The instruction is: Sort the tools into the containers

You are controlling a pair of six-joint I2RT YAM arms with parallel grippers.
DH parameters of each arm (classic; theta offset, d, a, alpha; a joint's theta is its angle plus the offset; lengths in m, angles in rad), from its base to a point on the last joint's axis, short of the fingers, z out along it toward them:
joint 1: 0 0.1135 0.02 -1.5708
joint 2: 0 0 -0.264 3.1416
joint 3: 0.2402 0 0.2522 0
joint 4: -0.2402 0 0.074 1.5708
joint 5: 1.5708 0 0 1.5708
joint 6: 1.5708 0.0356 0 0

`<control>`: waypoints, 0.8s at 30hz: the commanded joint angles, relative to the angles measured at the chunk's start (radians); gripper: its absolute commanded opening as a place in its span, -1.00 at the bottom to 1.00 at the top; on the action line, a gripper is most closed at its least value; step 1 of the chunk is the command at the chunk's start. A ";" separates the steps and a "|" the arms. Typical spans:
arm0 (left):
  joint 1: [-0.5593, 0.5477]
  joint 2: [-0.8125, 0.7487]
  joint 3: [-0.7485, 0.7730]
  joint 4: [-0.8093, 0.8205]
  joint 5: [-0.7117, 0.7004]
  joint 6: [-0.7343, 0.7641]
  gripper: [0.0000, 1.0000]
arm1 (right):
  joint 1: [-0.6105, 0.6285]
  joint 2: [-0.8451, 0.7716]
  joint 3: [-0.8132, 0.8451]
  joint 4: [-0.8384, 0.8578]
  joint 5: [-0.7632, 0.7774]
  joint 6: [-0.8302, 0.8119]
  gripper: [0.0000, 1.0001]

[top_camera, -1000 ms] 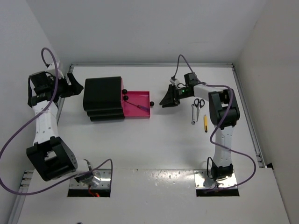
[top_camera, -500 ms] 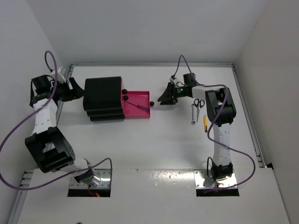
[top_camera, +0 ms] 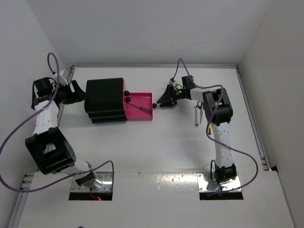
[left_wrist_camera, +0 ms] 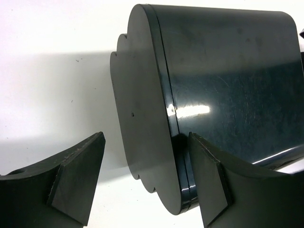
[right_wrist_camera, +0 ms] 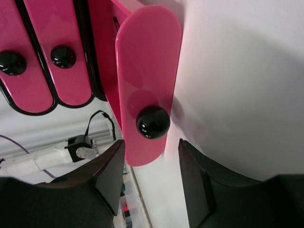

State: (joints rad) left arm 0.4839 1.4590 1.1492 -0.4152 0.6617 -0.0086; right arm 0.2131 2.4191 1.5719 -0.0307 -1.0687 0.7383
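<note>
Spread right tool faces the drawer knob; spread left tool faces the unit.

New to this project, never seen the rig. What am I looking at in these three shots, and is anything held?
Two robot arms are bolted to a table. The overhead picture shows both from above; the other two come from cameras on the wrists. On the table stands a black drawer unit with one pink drawer pulled out, a slim tool in it. A silver wrench lies beside the right arm. The left arm's two fingers are open, straddling the unit's back edge. The right arm's two fingers are open either side of the open drawer's black knob. Nothing is held.
</note>
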 commanded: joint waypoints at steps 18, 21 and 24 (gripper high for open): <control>-0.033 0.020 -0.048 0.016 -0.045 0.053 0.52 | 0.060 0.092 0.086 0.143 -0.062 0.114 -0.13; -0.033 0.020 -0.048 0.026 -0.063 0.053 0.52 | 0.069 0.080 0.086 0.143 -0.062 0.115 -0.31; -0.042 0.020 -0.057 0.026 -0.063 0.062 0.52 | 0.078 0.055 0.086 0.173 -0.062 0.115 -0.37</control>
State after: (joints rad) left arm 0.4606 1.4586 1.1278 -0.3595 0.6563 0.0002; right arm 0.2699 2.5099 1.6253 0.0734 -1.1141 0.8421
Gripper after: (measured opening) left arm 0.762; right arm 0.351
